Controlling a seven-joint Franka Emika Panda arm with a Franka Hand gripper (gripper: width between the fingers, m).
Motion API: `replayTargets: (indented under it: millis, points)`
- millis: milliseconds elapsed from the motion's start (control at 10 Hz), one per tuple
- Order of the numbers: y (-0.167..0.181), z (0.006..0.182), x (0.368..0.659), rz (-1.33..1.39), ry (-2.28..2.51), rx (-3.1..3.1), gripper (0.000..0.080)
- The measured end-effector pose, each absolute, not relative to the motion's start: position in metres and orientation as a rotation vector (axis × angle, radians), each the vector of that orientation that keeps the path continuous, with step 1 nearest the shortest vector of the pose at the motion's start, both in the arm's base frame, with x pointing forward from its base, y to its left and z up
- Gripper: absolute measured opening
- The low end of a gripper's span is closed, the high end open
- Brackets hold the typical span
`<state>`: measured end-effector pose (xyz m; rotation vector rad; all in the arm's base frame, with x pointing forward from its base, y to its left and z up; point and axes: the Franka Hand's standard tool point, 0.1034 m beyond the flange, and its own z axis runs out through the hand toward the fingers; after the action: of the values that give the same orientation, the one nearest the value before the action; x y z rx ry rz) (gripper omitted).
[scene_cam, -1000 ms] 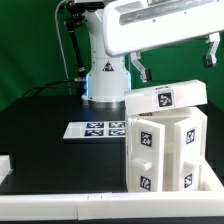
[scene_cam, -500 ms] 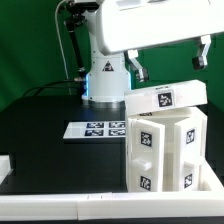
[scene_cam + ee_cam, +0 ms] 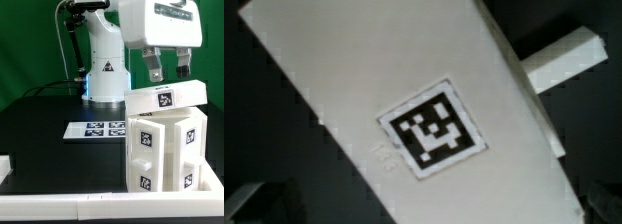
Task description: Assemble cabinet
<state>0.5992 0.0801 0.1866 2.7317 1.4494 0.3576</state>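
Observation:
The cabinet [image 3: 165, 152] is a white boxy body with tagged doors, standing on the black table at the exterior view's right. A flat white tagged panel [image 3: 166, 98] lies slightly tilted on top of it. My gripper [image 3: 167, 70] hangs just above that panel, fingers apart and holding nothing. The wrist view is filled by the white panel [image 3: 402, 120] and its square tag, seen from close above. A small white piece [image 3: 562, 58] shows beyond the panel's edge. The fingertips show at the wrist view's bottom corners.
The marker board [image 3: 97, 129] lies flat on the table to the left of the cabinet. The robot base [image 3: 102, 85] stands behind it. A white ledge [image 3: 60, 208] runs along the table's front edge, with a small white block [image 3: 5, 165] at the far left.
The hand has turned almost in place, staying directly over the tagged top panel. The cabinet and panel have not moved.

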Motion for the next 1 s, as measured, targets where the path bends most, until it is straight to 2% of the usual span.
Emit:
replayTargets:
  millis: [400, 600, 1000]
  points:
    - [0.072, 0.179, 0.593, 0.297, 1.765, 2.486, 0.0797]
    - [0.069, 0.17, 0.591, 0.268, 1.922, 2.356, 0.0797]
    - [0.071, 0.156, 0.595, 0.252, 1.906, 2.387, 0.0797]
